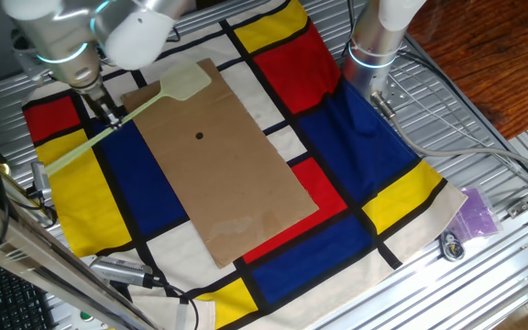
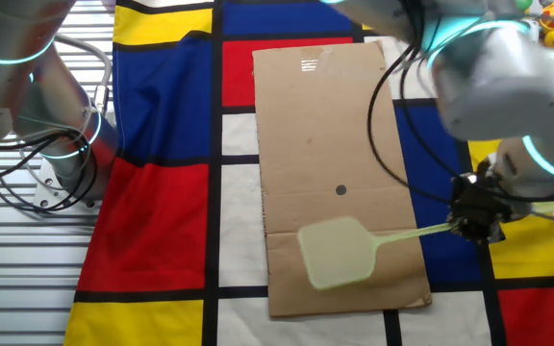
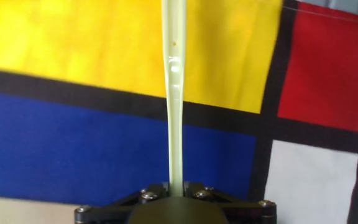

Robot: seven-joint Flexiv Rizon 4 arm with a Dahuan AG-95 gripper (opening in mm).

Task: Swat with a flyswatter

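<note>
Here the gripper point(image 3: 176, 186) is clamped shut on the thin handle of the flyswatter point(image 1: 117, 122), the pale yellow-green shaft pinched between the dark fingers point(image 3: 148, 194) and running straight out from them in the hand view, over a cloth of yellow, blue, red and white blocks edged in black. In one fixed view the gripper point(image 1: 106, 112) takes the handle partway along, leaving a stretch of handle trailing out to the left behind it. The mesh head is held above the far end of the brown sheet point(image 1: 232, 174), a little way from a small dark dot point(image 1: 199, 137) on the sheet. In the other fixed view the gripper point(image 2: 477, 219) sits just off the sheet's edge, with the flyswatter point(image 2: 339, 252) reaching out over it. The arm point(image 1: 81, 32) comes down steeply from above onto the handle, its wrist ringed with a cyan light. No writing or brand can be read anywhere.
</note>
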